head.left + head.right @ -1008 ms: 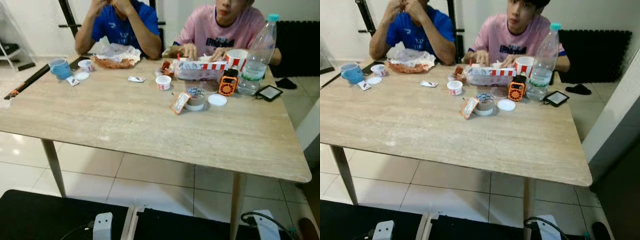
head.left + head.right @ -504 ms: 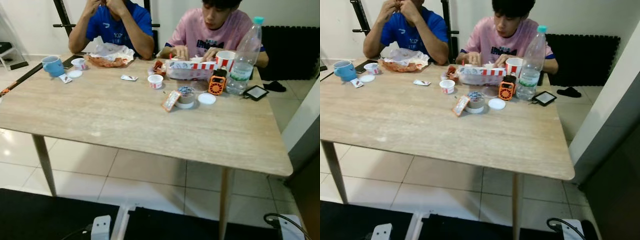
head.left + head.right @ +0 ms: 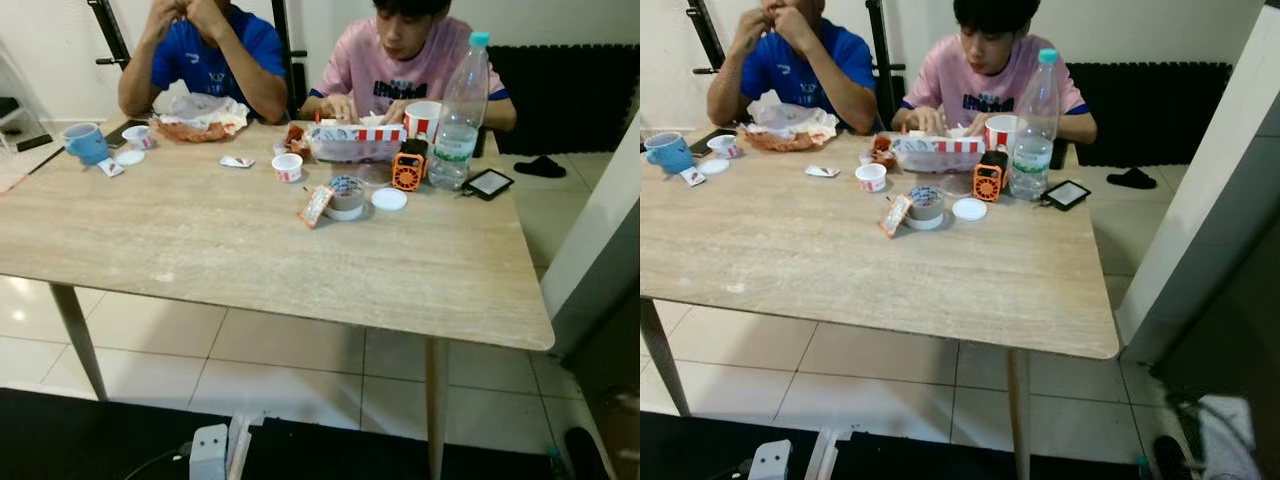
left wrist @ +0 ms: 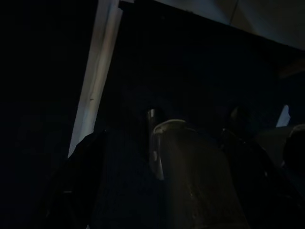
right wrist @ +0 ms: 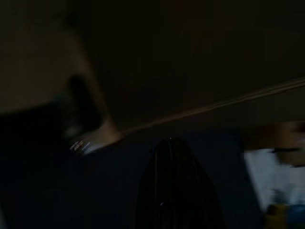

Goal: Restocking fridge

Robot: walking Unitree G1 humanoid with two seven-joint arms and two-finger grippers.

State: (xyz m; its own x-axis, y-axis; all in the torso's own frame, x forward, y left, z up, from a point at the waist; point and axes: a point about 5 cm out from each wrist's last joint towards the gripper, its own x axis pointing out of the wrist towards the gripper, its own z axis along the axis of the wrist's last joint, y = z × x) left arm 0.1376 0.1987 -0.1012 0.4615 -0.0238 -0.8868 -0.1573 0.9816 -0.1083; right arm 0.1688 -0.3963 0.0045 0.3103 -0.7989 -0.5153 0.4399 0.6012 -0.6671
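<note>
— Now, reading from the left, what stands far left of the water bottle [image 3: 459, 115]?
— A blue mug [image 3: 84, 143] at the table [image 3: 250, 260] edge, with a small white cup [image 3: 137, 136] just beside it. Next comes a crumpled food wrapper [image 3: 203, 112] in front of a seated person in blue [image 3: 205, 55].

— And closer to the bottle?
— A sauce cup [image 3: 287, 167], a tilted sachet [image 3: 316, 205] leaning on a roll of tape, then a white lid [image 3: 389, 199]. Behind these lies a red-and-white striped tray [image 3: 355, 142]. An orange device [image 3: 407, 170] stands just left of the bottle, with a striped paper cup [image 3: 423, 118] behind it.

— The bottle itself?
— Upright, clear, teal-capped, near the table's far right corner, before a person in pink [image 3: 400, 60]. A black phone [image 3: 488, 183] lies just to its right.

— Where are the grippers relative to it?
— The left gripper [image 4: 190, 181] shows in its dim wrist view over a dark surface crossed by a pale strip. The right gripper [image 5: 174, 191] shows in a darker, blurred wrist view. Neither holds the bottle, which stands free on the table. Whether either is apart or together cannot be told.
</note>
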